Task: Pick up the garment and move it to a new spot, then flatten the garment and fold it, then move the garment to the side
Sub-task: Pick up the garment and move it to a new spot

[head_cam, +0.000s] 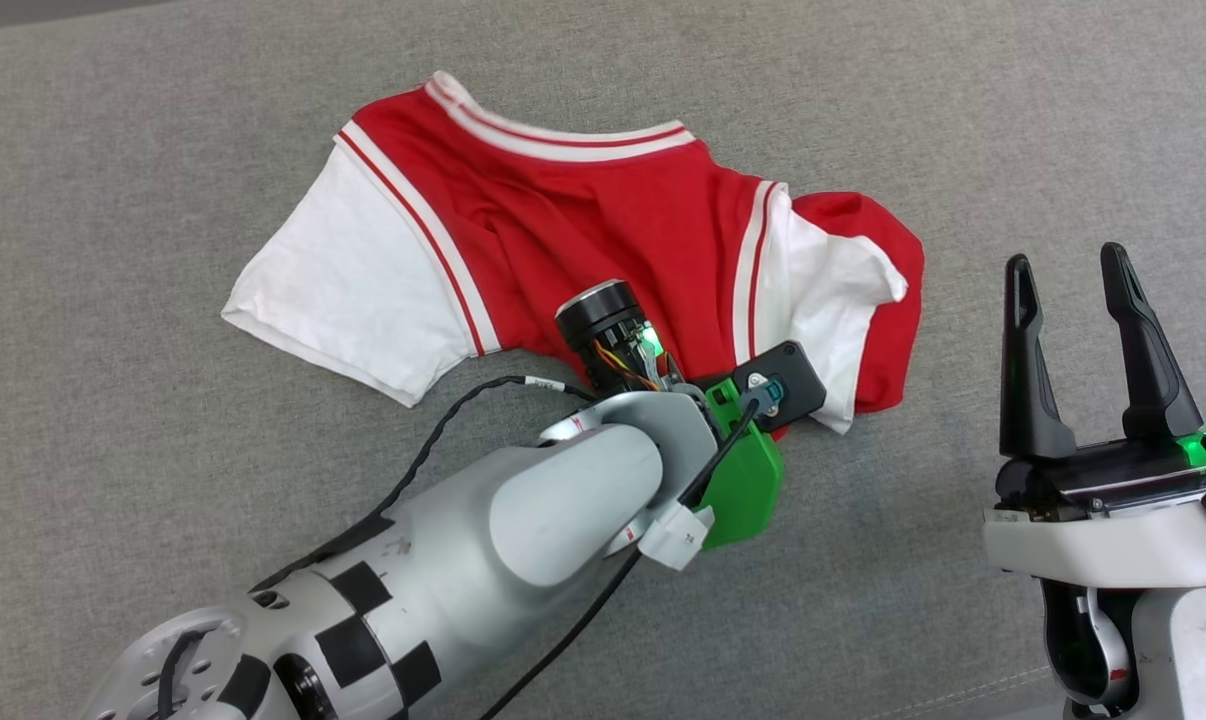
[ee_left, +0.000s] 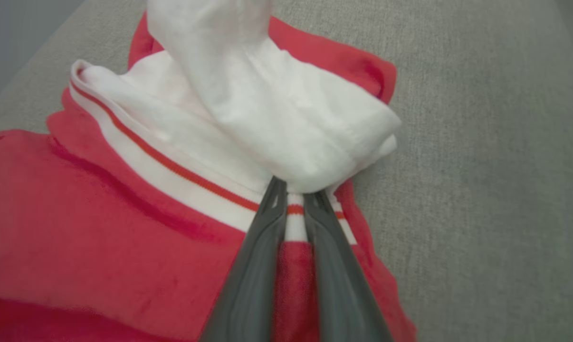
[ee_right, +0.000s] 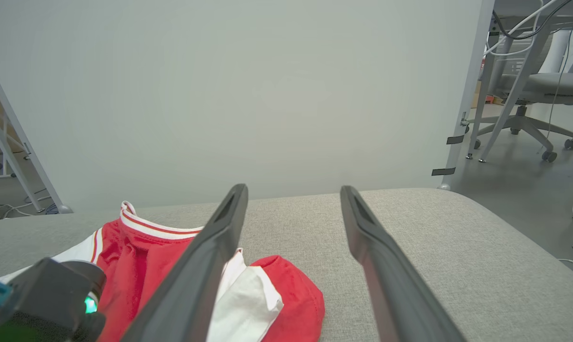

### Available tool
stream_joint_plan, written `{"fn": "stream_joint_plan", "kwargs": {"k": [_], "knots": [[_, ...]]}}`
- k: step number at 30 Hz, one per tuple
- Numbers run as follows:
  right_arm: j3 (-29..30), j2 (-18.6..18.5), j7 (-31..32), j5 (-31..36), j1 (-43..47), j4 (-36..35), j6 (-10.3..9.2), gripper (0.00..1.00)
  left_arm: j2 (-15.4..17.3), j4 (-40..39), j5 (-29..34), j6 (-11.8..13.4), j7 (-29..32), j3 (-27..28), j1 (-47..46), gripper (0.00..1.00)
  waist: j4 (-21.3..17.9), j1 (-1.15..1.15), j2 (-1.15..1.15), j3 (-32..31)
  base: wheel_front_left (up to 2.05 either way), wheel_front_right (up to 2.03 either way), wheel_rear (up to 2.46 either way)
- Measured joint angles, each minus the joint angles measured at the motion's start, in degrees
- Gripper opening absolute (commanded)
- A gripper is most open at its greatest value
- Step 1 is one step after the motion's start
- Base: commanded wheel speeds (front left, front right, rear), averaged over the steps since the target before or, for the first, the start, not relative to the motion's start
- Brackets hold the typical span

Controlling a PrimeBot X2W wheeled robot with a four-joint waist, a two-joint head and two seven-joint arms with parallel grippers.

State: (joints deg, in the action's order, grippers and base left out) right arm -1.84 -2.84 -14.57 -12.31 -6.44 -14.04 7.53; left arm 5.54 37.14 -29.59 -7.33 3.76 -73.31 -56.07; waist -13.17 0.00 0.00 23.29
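Nearest us, our left gripper is pinched almost shut on the striped sleeve trim of the garment. Our right gripper stands wide open, holding nothing. Beyond, the garment lies rumpled on the grey cushion, one white sleeve doubled over. We judge only the pickup begun; flattening, folding and setting aside remain. No lettering faces us.

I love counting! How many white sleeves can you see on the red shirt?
2. The left sleeve lies spread flat; the right sleeve is crumpled, where the left pincer grips the red shirt.
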Motion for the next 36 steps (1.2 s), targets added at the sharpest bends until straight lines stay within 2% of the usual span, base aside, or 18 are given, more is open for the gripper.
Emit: {"fn": "stream_joint_plan", "kwargs": {"k": [3, 4, 5, 10, 12, 15, 17, 21, 27, 31, 36], "knots": [[0.21, 0.01, 0.0, 0.02, -0.19, 0.16, 0.0, 1.0, -0.31, 0.27, 0.45, 0.0, -0.71, 0.09, 0.35, 0.0, 0.24, 0.0, 0.0, -0.18, 0.0, 0.0, 0.0], [0.33, 0.0, 0.0, 0.07, -0.19, 0.32, 0.0, 1.0, -0.37, 0.6, 0.42, 0.0, -1.91, 0.05, 0.35, 0.42, 0.38, 0.0, 0.0, -0.42, 0.0, 0.0, 0.0], [0.49, 0.0, 0.0, 0.14, -0.18, 0.46, 0.0, 1.0, -0.43, 0.93, 0.42, 0.0, -3.07, 0.0, 0.32, 1.0, 0.51, 0.0, 0.0, -0.66, 0.0, 0.0, 0.0], [1.07, 0.0, 0.0, 0.79, 0.34, 1.09, 0.0, 1.0, -1.14, 2.21, 0.13, 0.18, -12.56, 0.82, 0.32, 1.0, 1.57, 0.0, 0.0, -3.06, 0.0, 0.0, 0.0], [1.32, 0.01, 0.0, 0.99, 0.99, 1.31, 0.0, 1.0, -1.45, 1.7, -0.3, 1.22, -15.08, 1.69, 0.38, 1.0, 2.04, 0.0, 0.0, -4.29, 0.0, 0.0, 0.0], [1.85, 0.01, 0.0, 1.38, 2.21, 1.54, 0.0, 1.0, -1.46, -0.58, -0.35, 4.12, -17.41, 3.9, 1.37, 1.0, 2.88, 0.0, 0.0, -6.38, 0.0, 0.0, 0.0], [2.23, 0.02, 0.0, 1.68, 3.04, 1.7, 0.0, 1.0, -0.42, -3.03, -0.12, 6.93, -18.03, 5.83, 2.54, 1.0, 3.56, 0.0, 0.0, -7.87, 0.0, 0.0, 0.0], [3.08, 0.01, 0.0, 2.54, 4.67, 2.05, 0.0, 1.0, 3.88, -10.35, 1.72, 13.45, -18.42, 11.85, 5.85, 1.0, 5.21, 0.0, 0.0, -10.49, 0.0, 0.0, 0.0], [3.97, 0.02, 0.0, 3.65, 6.11, 2.8, 0.0, 1.0, 10.66, -20.41, 4.86, 21.04, -18.42, 22.08, 15.02, 1.0, 8.32, 0.0, 0.0, -13.21, 0.0, 0.0, 0.0], [4.31, 0.01, 0.0, 4.15, 7.03, 3.76, 0.0, 1.0, 13.32, -24.79, 6.77, 24.54, -18.44, 28.4, 22.32, 1.0, 10.15, 0.0, 0.0, -14.95, 0.0, 0.0, 0.0], [4.32, 0.03, 0.0, 5.0, 8.31, 5.2, 0.0, 1.0, 14.66, -28.3, 8.58, 27.64, -18.42, 36.09, 31.51, 1.0, 12.03, 0.0, 0.0, -16.94, 0.0, 0.0, 0.0]]}}
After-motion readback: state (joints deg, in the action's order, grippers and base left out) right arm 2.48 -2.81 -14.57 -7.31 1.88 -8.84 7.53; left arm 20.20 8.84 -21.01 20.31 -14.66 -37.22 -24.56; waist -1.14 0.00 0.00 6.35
